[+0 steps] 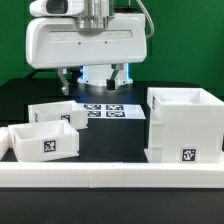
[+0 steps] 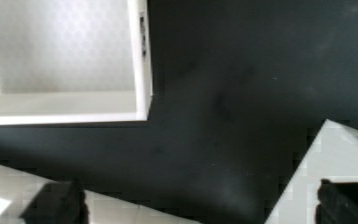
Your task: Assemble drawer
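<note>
Exterior view: the gripper [image 1: 94,80], spread wide and holding nothing, hovers between the back tray [image 1: 55,114] and the tall housing [image 1: 186,125], so it should probably shift squarely over one tray wall before descending.

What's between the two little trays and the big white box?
In the exterior view, bare table separates the trays from the housing; the marker board lies at the back of that gap.

White, rounded, boxy end effector [image 1: 92,80]; two dark fingers [image 1: 66,80] underneath. Grey metal cylinder [image 1: 93,10] on top; white cable [image 1: 147,22] beside it. Bluish glow between fingers.
</note>
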### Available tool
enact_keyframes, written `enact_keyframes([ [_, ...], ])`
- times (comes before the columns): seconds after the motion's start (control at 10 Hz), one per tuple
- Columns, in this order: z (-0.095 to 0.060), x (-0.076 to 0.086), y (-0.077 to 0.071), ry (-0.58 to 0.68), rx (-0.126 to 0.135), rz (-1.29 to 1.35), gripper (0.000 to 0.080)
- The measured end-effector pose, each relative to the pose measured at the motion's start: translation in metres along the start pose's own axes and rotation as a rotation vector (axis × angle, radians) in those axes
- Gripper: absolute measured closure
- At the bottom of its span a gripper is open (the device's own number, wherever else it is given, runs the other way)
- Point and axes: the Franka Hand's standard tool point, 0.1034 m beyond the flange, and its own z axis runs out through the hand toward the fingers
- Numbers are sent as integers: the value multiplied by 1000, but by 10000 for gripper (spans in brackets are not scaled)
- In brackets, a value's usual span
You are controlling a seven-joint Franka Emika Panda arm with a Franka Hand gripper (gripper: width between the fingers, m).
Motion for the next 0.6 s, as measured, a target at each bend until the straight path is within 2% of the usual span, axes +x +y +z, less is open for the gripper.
enact_keyframes([
  [0.1,2,-2,2,-2,0,-16,150],
  [0.3,21,-22,20,-18,-5,-74,150],
  [0.4,31,-29,24,-32,-1,-72,150],
  [0.6,46,-33,27,-34,-11,-77,150],
])
